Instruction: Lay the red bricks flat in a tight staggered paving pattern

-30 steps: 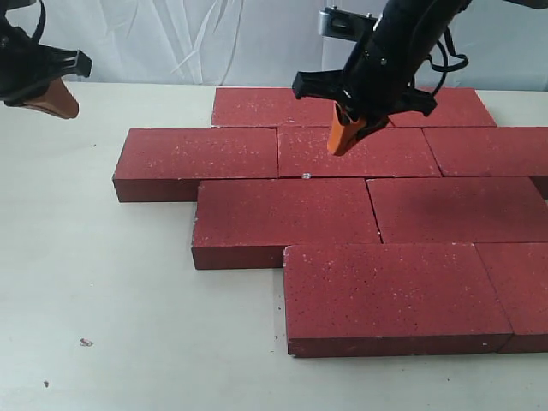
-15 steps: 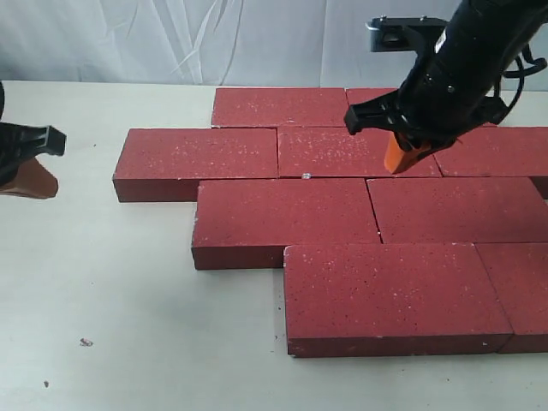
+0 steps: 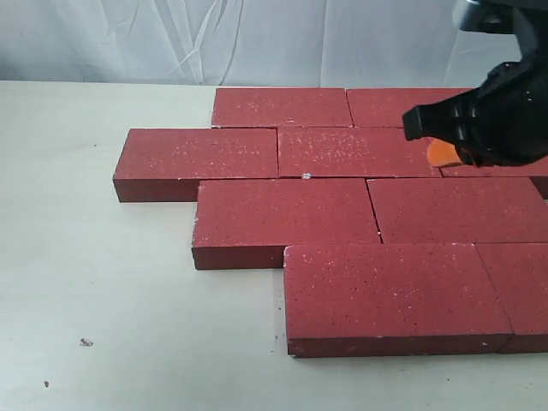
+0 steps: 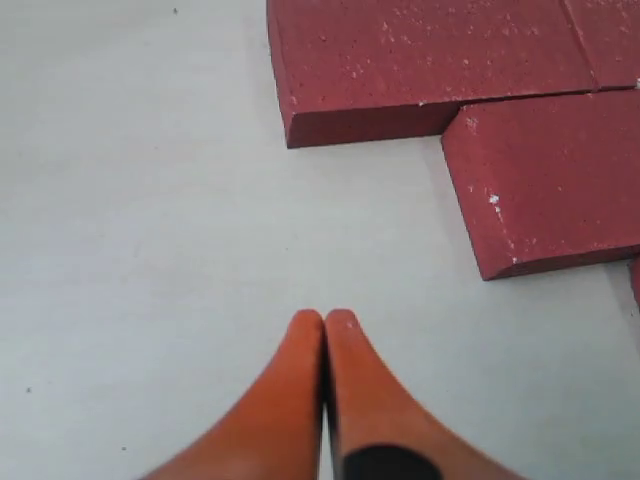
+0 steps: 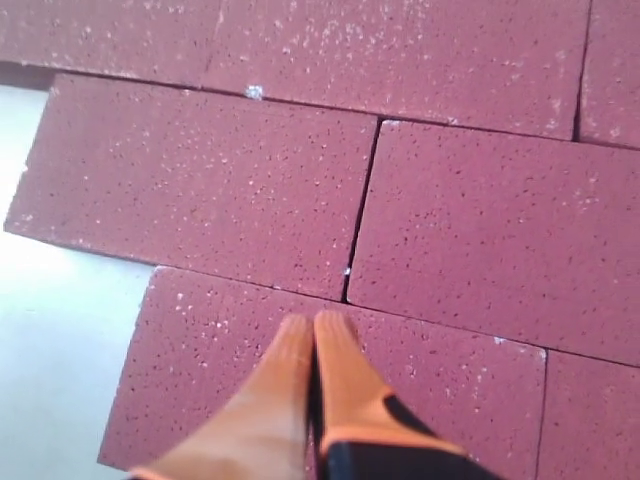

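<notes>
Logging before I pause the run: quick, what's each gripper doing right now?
Left gripper: closed, holding nothing.
Right gripper: closed, holding nothing, over the red bricks.

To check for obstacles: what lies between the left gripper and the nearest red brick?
Left wrist view: only bare table between left gripper and red bricks.

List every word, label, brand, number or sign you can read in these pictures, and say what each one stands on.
None: no view shows any readable writing.
The red bricks carry only pale speckles, with no stamp or number.
The table and the white curtain behind it are plain.
The left gripper and the right gripper show plain orange and black, with no marking.
</notes>
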